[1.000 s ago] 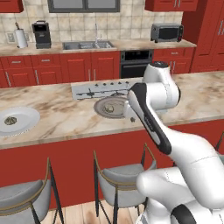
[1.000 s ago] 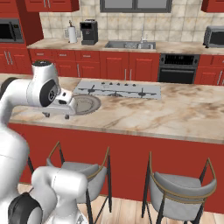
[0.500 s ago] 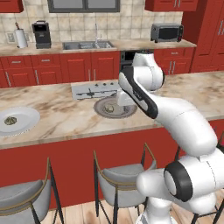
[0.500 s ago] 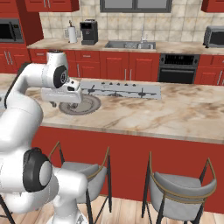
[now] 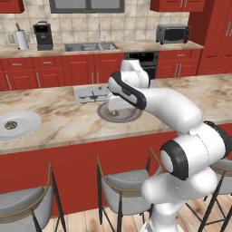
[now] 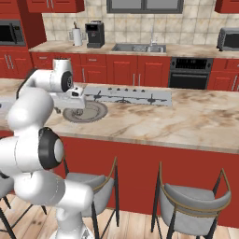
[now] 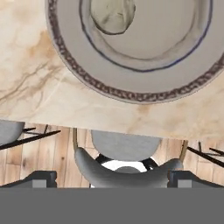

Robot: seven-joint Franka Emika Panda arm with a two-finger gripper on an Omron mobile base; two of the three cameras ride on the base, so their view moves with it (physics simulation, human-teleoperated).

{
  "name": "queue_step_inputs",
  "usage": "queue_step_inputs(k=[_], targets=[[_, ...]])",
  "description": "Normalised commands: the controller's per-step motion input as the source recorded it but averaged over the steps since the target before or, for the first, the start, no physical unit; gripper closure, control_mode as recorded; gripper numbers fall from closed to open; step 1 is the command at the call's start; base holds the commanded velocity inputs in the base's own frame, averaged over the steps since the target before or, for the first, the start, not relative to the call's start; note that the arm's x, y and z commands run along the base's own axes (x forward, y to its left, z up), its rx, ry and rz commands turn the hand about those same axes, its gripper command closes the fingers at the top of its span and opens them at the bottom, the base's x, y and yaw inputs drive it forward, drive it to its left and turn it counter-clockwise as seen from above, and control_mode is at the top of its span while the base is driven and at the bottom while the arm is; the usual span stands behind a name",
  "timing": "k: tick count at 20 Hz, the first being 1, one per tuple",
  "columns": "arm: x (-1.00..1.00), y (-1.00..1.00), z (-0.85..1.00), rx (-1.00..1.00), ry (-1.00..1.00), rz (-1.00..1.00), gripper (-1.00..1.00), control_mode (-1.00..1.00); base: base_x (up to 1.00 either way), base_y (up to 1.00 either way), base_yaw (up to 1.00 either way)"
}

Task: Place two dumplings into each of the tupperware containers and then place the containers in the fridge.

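The hand (image 7: 112, 179) is spread wide, holding nothing, over the surface's (image 7: 39, 92) near edge. A dumpling (image 7: 113, 16) lies at top centre on the grey plate (image 7: 131, 87), near its middle.

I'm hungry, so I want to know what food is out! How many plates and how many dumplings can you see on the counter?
Plates: 2, the grey plate and the white plate
Dumplings in sight: 2, the dumpling on the grey plate and the dumpling on the white plate
Total: 4
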Motion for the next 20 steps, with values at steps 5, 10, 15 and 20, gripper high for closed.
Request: queue_step_inputs(k=[5, 10, 15, 20], targets=[[0.88, 0.15, -0.29, 0.00, 0.00, 0.00, -1.00, -1.00, 0.00, 0.00, 0.00], [0.75, 0.00, -0.14, 0.00, 0.00, 0.00, -1.00, -1.00, 0.00, 0.00, 0.00], [0.37, 0.05, -0.29, 0.00, 0.06, 0.00, -1.00, -1.00, 0.00, 0.00, 0.00], [0.24, 0.03, -0.32, 0.00, 0.09, 0.00, -1.00, -1.00, 0.00, 0.00, 0.00]])
